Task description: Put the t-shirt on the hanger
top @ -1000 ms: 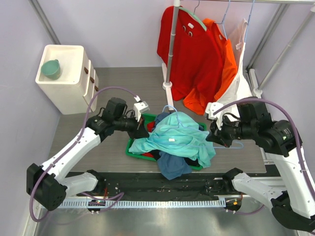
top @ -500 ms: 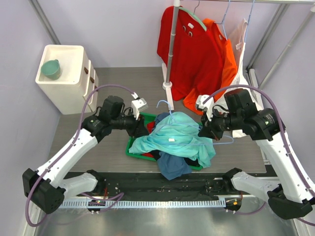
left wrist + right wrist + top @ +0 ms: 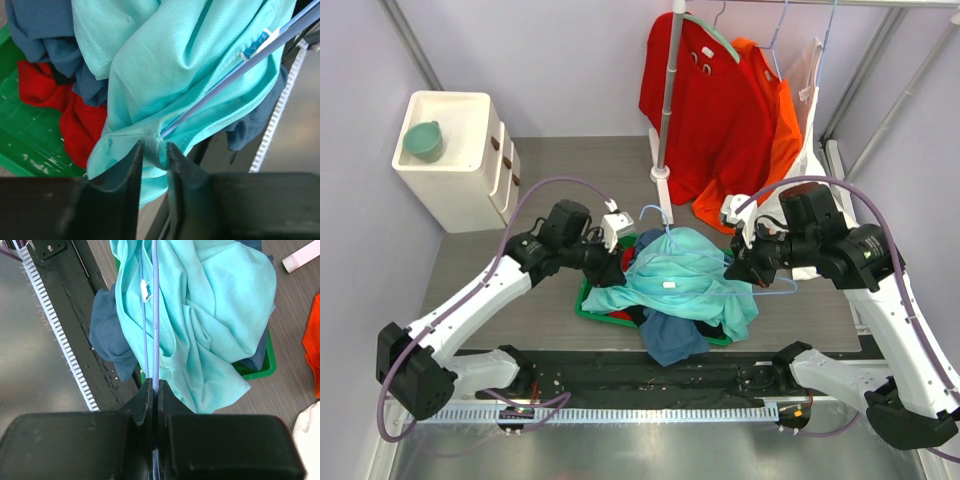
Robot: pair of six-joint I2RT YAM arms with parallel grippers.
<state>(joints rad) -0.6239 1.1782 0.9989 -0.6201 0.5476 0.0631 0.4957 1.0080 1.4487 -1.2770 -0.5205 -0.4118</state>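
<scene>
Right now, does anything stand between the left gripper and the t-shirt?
Nothing visible does. The left gripper straddles a fold of the t-shirt with parted jaws, right where the hanger wire runs into the fabric. The right gripper is shut on the hanger.

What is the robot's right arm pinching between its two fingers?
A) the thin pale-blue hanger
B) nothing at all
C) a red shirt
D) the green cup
A: the right wrist view shows the right gripper shut on the hanger wire, which runs across the turquoise t-shirt.
</scene>
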